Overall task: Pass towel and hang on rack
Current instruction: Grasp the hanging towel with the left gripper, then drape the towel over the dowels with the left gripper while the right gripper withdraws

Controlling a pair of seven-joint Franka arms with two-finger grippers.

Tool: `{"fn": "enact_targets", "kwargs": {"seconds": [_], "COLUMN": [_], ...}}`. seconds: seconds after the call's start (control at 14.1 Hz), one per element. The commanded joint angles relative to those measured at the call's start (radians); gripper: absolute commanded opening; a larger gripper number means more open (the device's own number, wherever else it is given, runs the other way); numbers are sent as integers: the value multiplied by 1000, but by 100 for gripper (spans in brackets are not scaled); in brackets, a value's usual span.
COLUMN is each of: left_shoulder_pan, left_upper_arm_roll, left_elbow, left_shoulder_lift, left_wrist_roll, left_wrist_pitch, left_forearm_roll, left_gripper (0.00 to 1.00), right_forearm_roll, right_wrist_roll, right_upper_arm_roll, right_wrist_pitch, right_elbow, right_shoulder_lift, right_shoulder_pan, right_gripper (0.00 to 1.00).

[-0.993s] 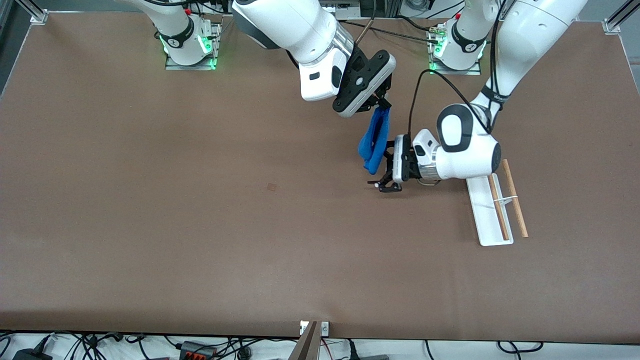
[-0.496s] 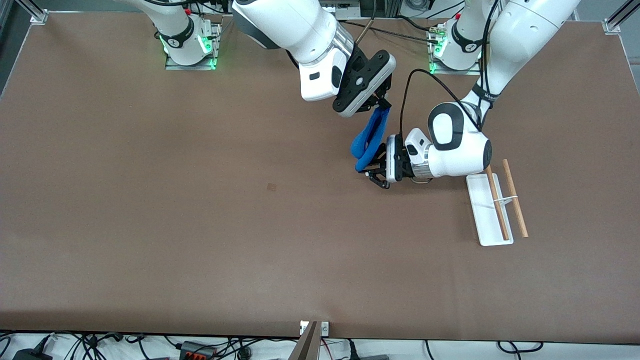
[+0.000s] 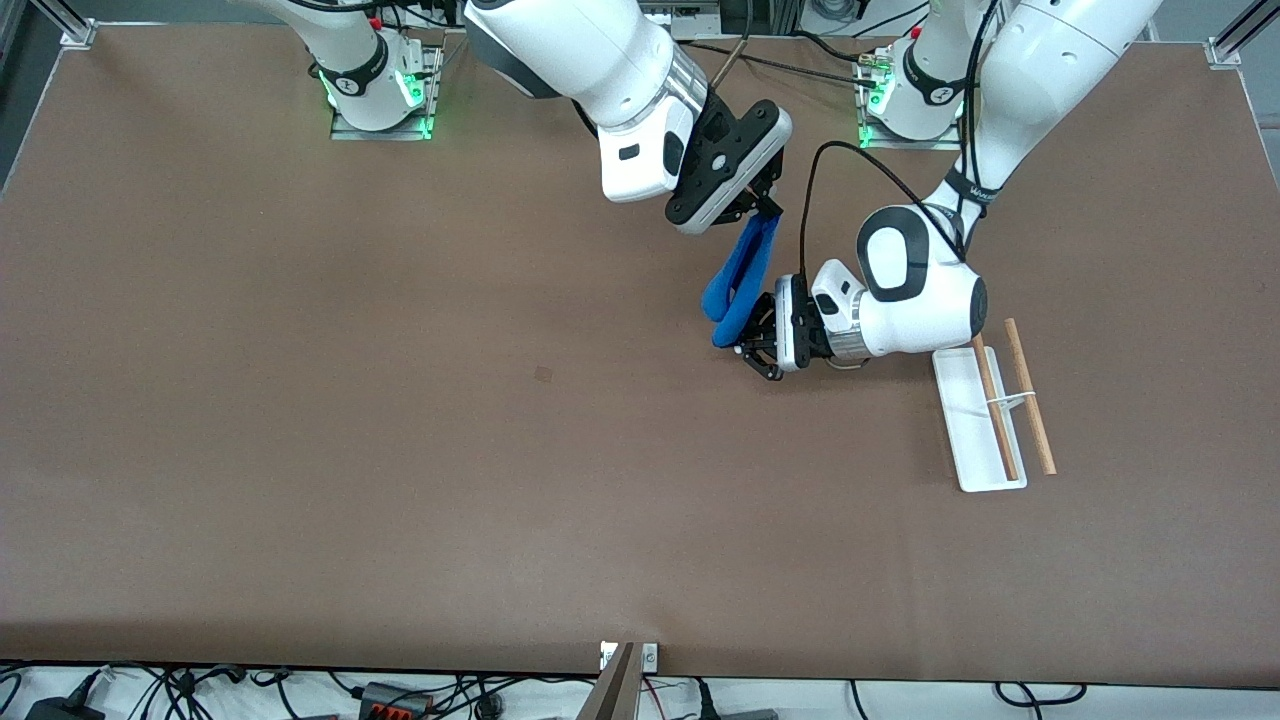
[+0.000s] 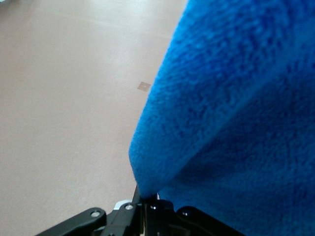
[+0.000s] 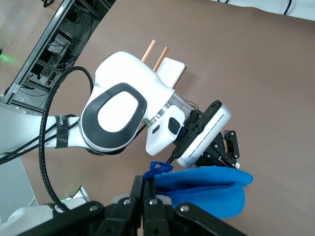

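You were midway through the pass. The table [image 3: 300, 450] held only the rack [image 3: 975, 430], bare, at the left arm's end, so hanging was all still to do. The towel [image 3: 738, 285] hung in the air over the table's middle, pinched at its top corner by the right gripper [image 3: 768, 208], whose fingers were clamped on the loop end. The left gripper [image 3: 752, 352] sat at the towel's lower fold with the cloth pressed against it, but you could not tell whether it had closed on it. Release and carry remained.
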Motion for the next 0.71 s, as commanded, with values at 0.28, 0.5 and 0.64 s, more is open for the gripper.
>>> {"fn": "enact_targets", "kwargs": {"seconds": [0.28, 0.5, 0.64], "left_shoulder_pan": [77, 128, 136], "left_upper_arm_roll": [45, 46, 77], "left_elbow": [3, -6, 18], "left_shoulder_lift": [-40, -109, -137], "left_wrist_roll": [-36, -167, -291], "left_wrist_pitch": [-48, -123, -199], "left_forearm_roll": [114, 202, 325], "left_gripper": [0, 0, 0], "right_forearm_roll": [-17, -17, -60], "right_wrist_roll": [23, 24, 21], "right_upper_arm_roll": [-2, -2, -2], "right_wrist_pitch": [14, 14, 11], "right_elbow": [-7, -7, -7], "right_shoulder_lift": [-6, -6, -6], "right_shoulder_pan": [5, 6, 0], "right_gripper": [0, 53, 100]}}
